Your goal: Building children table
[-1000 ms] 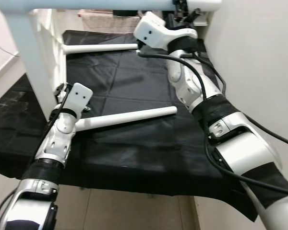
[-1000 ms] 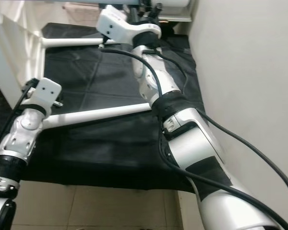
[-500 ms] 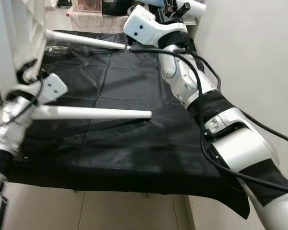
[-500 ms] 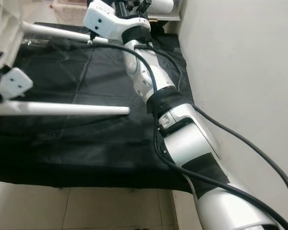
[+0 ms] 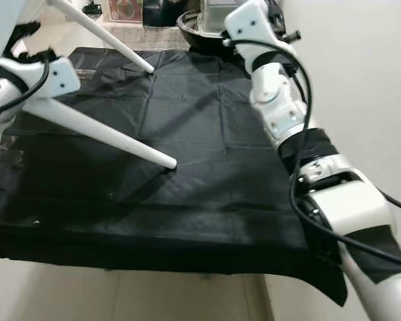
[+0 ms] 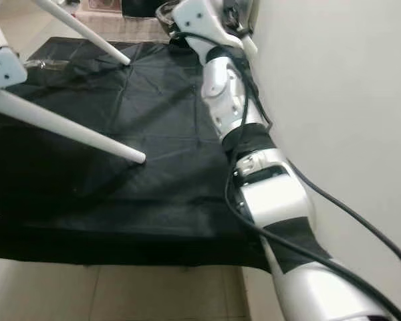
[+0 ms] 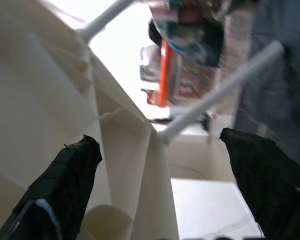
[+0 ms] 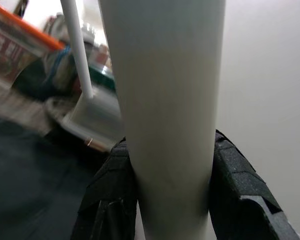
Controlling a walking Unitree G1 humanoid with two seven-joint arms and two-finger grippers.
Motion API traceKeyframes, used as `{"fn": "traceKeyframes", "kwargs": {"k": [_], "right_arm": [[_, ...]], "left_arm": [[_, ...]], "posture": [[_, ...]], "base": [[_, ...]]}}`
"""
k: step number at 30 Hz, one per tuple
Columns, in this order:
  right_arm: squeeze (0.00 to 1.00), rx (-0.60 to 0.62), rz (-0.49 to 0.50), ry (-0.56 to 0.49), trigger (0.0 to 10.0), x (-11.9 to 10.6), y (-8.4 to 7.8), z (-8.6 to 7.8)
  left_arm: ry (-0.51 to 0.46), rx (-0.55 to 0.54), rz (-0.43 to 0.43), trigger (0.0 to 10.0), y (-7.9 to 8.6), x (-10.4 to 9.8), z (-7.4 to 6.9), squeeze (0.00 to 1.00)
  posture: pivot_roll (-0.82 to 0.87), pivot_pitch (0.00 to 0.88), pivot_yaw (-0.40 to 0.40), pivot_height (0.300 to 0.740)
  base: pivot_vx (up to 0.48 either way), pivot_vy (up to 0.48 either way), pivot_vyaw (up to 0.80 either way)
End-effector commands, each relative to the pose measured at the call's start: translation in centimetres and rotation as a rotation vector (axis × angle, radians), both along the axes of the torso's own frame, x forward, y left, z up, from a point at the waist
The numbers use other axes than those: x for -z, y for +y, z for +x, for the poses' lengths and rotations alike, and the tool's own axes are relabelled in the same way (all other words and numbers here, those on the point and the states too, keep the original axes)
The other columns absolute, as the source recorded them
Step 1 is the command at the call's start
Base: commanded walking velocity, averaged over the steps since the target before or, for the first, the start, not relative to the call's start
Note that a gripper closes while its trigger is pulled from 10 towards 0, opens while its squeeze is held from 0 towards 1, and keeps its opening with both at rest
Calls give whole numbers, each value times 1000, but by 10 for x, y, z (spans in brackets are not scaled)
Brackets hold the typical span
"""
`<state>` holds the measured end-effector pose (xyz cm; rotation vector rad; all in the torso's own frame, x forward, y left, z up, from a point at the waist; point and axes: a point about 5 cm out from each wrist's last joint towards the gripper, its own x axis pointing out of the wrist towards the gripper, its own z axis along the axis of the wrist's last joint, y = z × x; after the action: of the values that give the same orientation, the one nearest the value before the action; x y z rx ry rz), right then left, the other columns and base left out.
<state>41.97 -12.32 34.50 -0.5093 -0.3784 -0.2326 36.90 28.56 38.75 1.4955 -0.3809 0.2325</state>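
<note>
black cloth [image 5: 187, 180] covers the table top beside a wall [image 5: 361, 80].

You won't find any text you can read here. In the left wrist view an orange-and-red box [image 7: 176, 65] carries print too blurred to make out, and in the right wrist view a red-and-orange pack [image 8: 12, 47] shows pale marks that stay illegible. The box [image 5: 125, 9] at the top of the left eye view is too small to read.
</note>
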Motion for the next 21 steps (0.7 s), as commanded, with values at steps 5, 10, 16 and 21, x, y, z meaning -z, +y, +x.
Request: {"fn": "traceKeyframes", "kwargs": {"k": [5, 10, 16, 21], "right_arm": [[0, 156, 416, 429, 0, 101, -49, 3], [0, 133, 461, 474, 0, 112, -41, 2], [0, 99, 471, 524, 0, 128, -27, 0], [0, 84, 483, 579, 0, 145, -18, -5]], "left_arm": [[-100, -171, -26, 10000, 31, -36, -13, 0], [-119, -84, -32, 10000, 8, -42, -5, 0], [-66, 74, -49, 10000, -26, -16, 12, 0], [37, 220, -99, 10000, -53, 22, 23, 0]], "posture": [[140, 166, -8, 740], [139, 164, -4, 740], [127, 166, -4, 740], [125, 167, -9, 740]], "base": [[0, 0, 0], [0, 0, 0], [0, 0, 0], [0, 0, 0]]}}
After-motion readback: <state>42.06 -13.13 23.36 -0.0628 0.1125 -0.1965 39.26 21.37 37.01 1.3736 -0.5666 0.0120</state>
